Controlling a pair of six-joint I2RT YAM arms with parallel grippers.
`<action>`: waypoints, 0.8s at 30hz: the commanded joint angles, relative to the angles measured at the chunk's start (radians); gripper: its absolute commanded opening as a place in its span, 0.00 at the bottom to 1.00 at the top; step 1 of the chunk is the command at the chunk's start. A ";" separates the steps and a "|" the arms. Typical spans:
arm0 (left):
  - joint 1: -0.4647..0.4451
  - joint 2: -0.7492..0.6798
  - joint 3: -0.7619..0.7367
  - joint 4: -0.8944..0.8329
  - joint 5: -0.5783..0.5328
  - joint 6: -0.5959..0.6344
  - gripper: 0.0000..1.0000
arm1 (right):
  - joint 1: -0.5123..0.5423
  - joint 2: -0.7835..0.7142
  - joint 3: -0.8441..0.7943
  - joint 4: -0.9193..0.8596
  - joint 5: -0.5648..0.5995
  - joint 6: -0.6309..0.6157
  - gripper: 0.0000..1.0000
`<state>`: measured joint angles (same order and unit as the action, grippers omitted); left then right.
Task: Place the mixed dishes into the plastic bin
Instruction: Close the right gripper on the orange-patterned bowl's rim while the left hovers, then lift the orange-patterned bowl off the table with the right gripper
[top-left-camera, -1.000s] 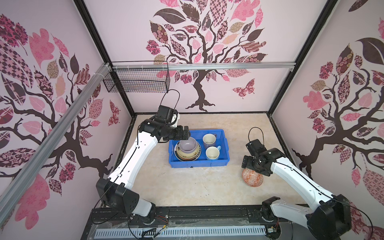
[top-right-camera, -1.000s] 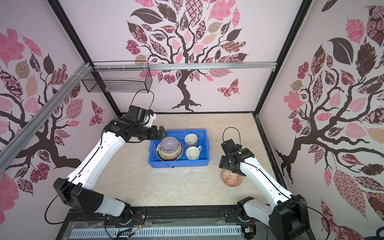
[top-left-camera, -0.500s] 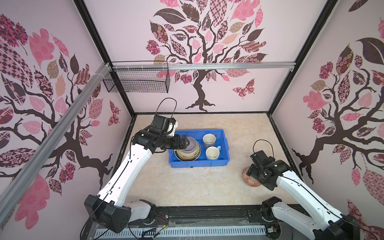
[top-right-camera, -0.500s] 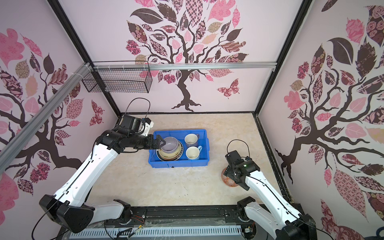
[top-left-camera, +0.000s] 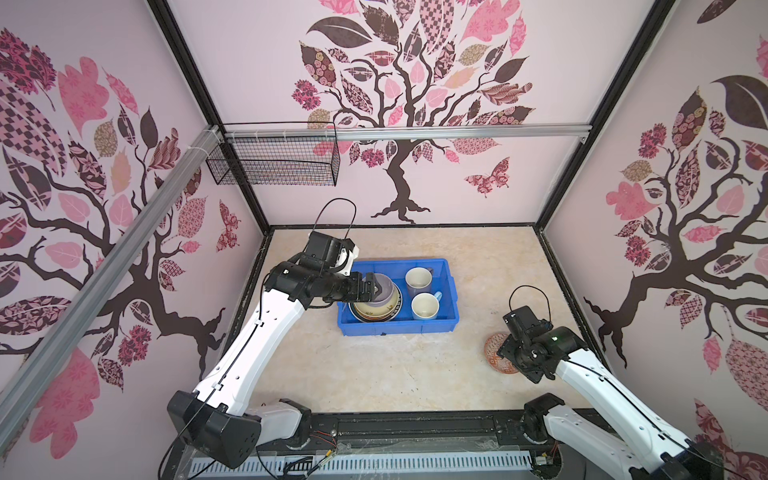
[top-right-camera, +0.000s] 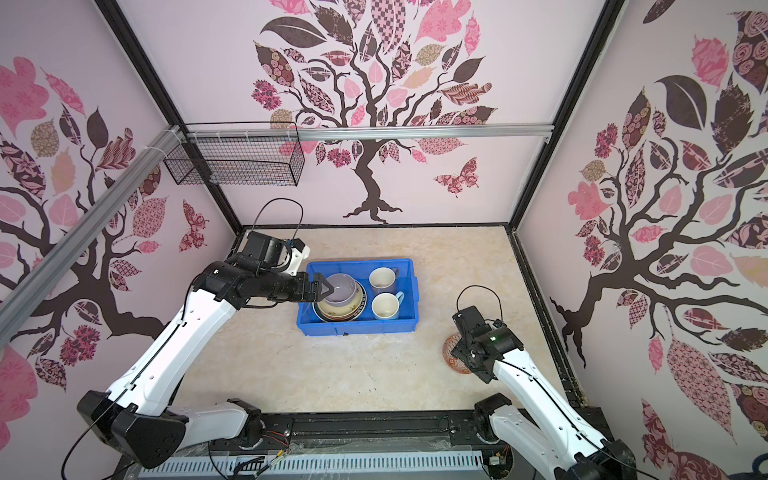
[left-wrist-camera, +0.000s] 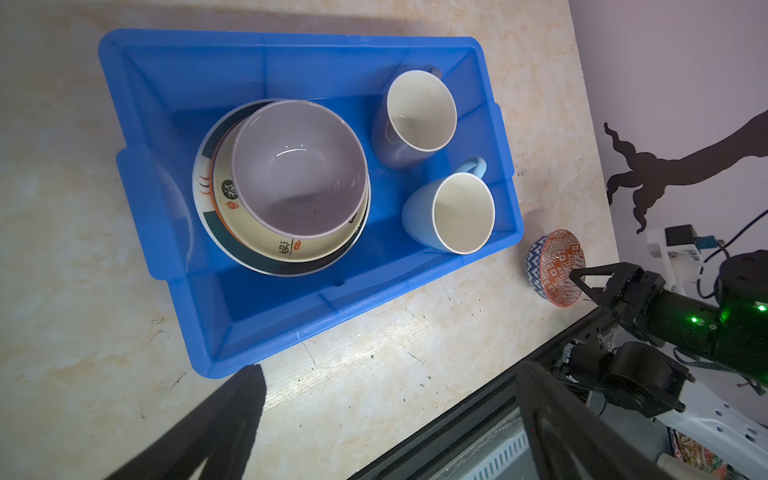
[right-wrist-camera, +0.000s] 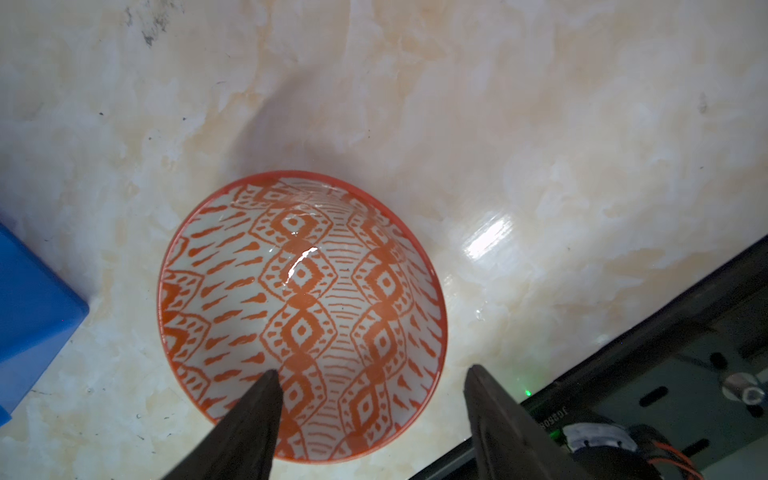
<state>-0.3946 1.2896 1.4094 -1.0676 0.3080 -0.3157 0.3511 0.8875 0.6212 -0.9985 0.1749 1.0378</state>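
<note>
Right of the bin (top-left-camera: 399, 330), the patterned bowl (right-wrist-camera: 299, 291) sits mouth-up; right gripper (right-wrist-camera: 372, 372) straddles its rim, jaws apart; left gripper (left-wrist-camera: 390, 368) wide, empty.

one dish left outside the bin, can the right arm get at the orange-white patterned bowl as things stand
Probably yes: the right gripper hangs over the orange-and-white patterned ceramic bowl, jaws apart astride its rim, nothing in the way.

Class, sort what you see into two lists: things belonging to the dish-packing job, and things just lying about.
Job: blue bin, plate stack, lavender bowl, lavender mug, light-blue mug, patterned bowl.
Lying about: wire basket, aluminium rail.
</note>
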 joint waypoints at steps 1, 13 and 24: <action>-0.004 -0.028 -0.025 -0.010 -0.003 -0.006 0.98 | -0.004 0.004 -0.018 0.014 -0.027 0.019 0.73; -0.005 -0.007 -0.025 -0.013 0.002 0.006 0.98 | -0.005 0.037 -0.069 0.088 -0.059 0.017 0.61; -0.005 0.063 0.030 -0.026 0.006 0.024 0.98 | -0.004 0.051 -0.099 0.124 -0.067 0.026 0.30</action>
<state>-0.3954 1.3361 1.3964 -1.0863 0.3016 -0.3099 0.3511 0.9306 0.5194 -0.8757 0.1013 1.0573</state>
